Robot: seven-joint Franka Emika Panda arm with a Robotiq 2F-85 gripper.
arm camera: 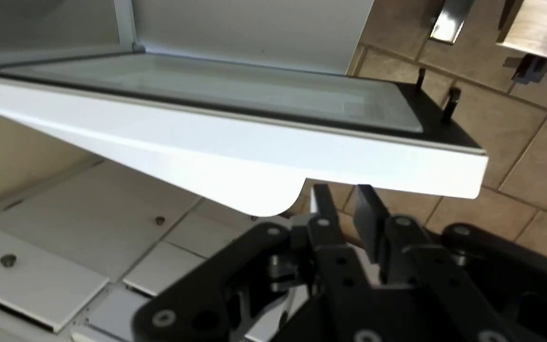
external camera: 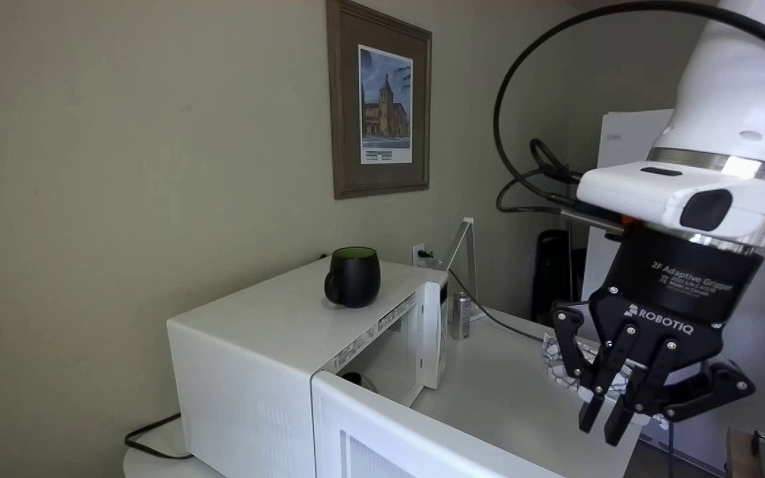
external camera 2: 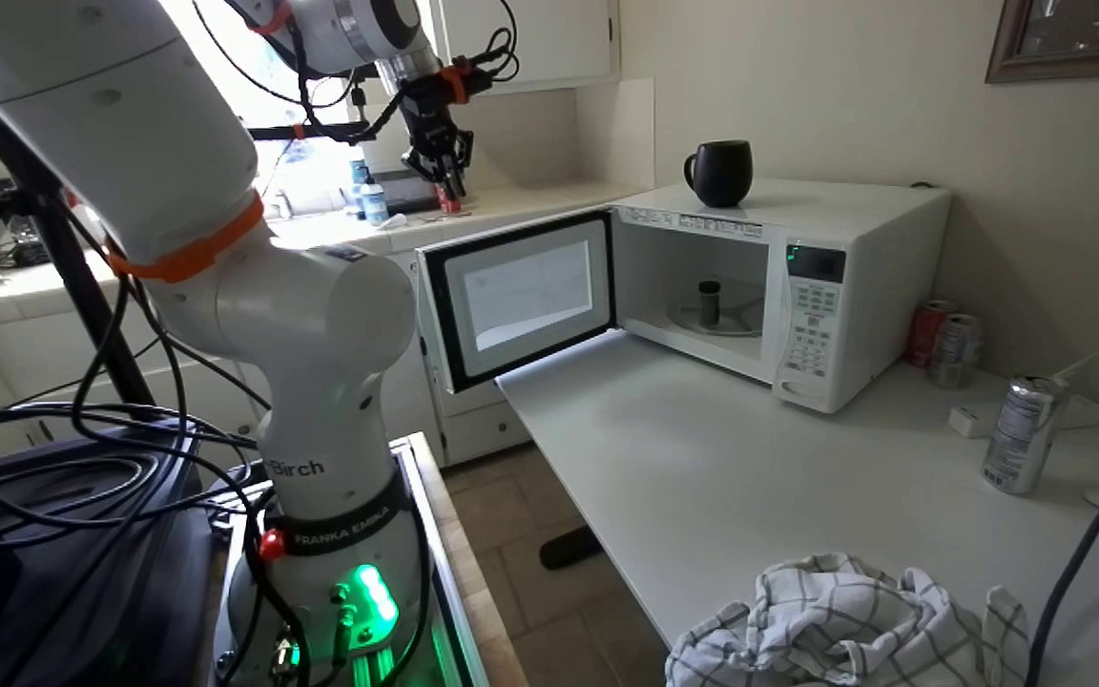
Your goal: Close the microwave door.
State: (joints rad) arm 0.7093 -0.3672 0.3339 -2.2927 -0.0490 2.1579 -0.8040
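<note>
Microwave door stands open, mid-frame in an exterior view; jaws slightly parted, empty; a slow push from outside near the door's free edge should serve.

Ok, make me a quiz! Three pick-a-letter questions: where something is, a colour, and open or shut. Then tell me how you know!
1. Where is the black mug?
A) on the floor
B) on top of the microwave
C) in a drawer

2. What colour is the mug's inside?
A) green
B) red
C) yellow

3. How is the microwave door?
A) shut
B) broken off
C) open

1 B: it stands there in both exterior views.
2 A: green shows inside it in an exterior view.
3 C: it juts out from the microwave in both exterior views.
</note>
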